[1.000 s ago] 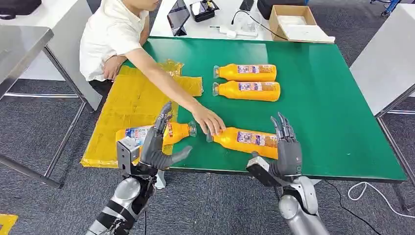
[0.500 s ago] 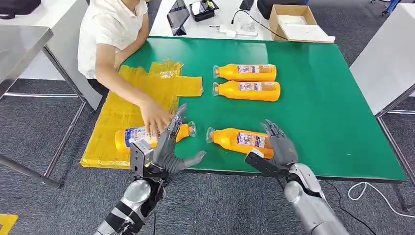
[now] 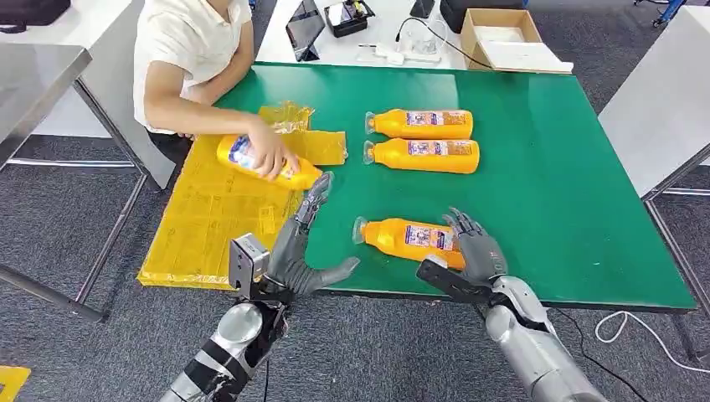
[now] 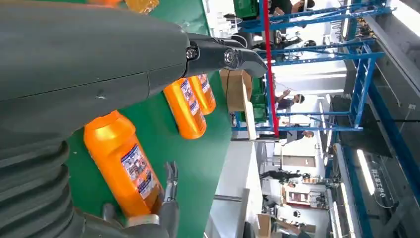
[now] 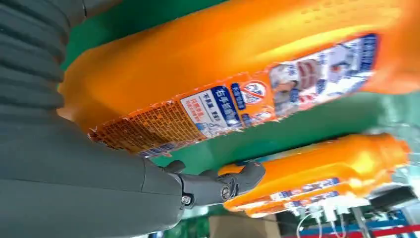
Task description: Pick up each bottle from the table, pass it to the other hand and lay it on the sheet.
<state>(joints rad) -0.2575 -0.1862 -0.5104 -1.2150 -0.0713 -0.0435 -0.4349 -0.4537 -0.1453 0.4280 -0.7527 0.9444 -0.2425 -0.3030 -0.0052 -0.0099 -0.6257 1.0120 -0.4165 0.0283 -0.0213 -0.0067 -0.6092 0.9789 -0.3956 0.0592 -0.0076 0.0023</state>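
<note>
The right hand point(image 3: 475, 249) sits at the table's near edge, fingers spread and draped over the base end of the nearest bottle point(image 3: 408, 238), touching it but not yet closed round it, so the pick-up looks barely begun. Next it needs a firm wrap about the body and a lift clear of the green table point(image 3: 569, 184). The left hand point(image 3: 303, 251) hangs open beside it, holding nothing, thumb out toward the bottle, fairly placed to receive. Further off on the yellow sheet point(image 3: 213, 218) a person's hand point(image 3: 268, 156) grips another bottle point(image 3: 276, 163), right where the laying-down must go. Two more bottles point(image 3: 423, 140) lie side by side beyond
</note>
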